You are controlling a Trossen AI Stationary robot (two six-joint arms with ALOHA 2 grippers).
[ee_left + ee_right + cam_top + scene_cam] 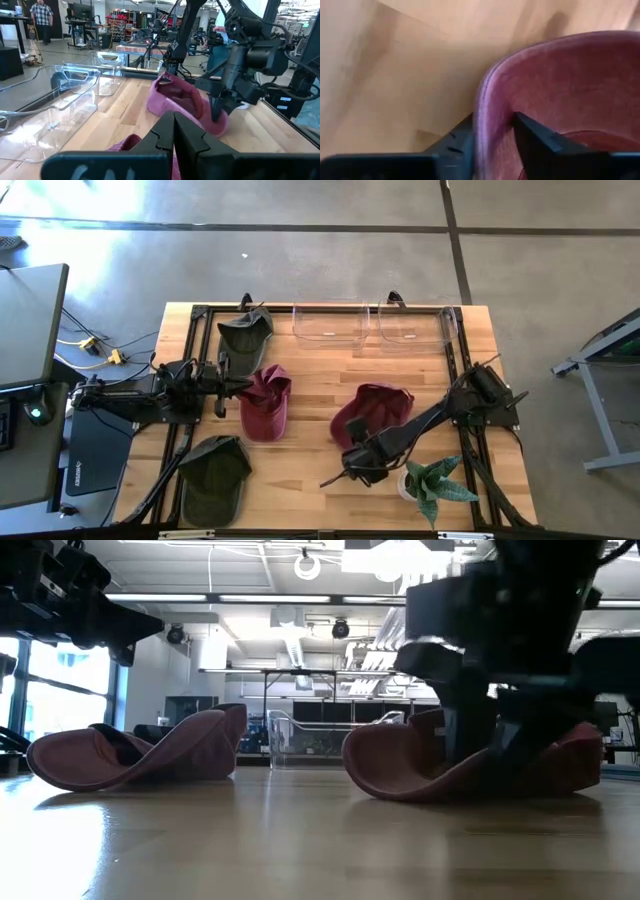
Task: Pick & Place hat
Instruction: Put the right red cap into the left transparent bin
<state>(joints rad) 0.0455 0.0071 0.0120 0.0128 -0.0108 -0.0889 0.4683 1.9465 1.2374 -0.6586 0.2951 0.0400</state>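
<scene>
The right gripper's [492, 137] fingers [540, 142] straddle the brim edge of a maroon hat [375, 408], one finger outside the fabric and one inside, pinching the rim between them. In the high view this right gripper [360, 452] sits at the near edge of that maroon hat, which lies on the wooden tabletop [310, 480] right of centre, just beyond a small potted plant [432, 483]. The low view shows the same hat [400, 765] resting on the tabletop with the gripper pressed down into it.

The left gripper [232, 385] hovers just left of a second maroon hat [265, 402], and its fingers [192, 137] are pressed together with nothing between them. That second hat lies left of the pinched hat, well apart from it, and in the low view it rests flat on the tabletop [150, 752].

Two dark green hats lie on the tabletop: one [245, 335] beyond the second maroon hat, the other [213, 475] nearer the front edge. Two clear plastic bins [330, 322] stand side by side along the far edge of the tabletop, beyond the pinched hat. A person [42, 15] stands far off in the room.
</scene>
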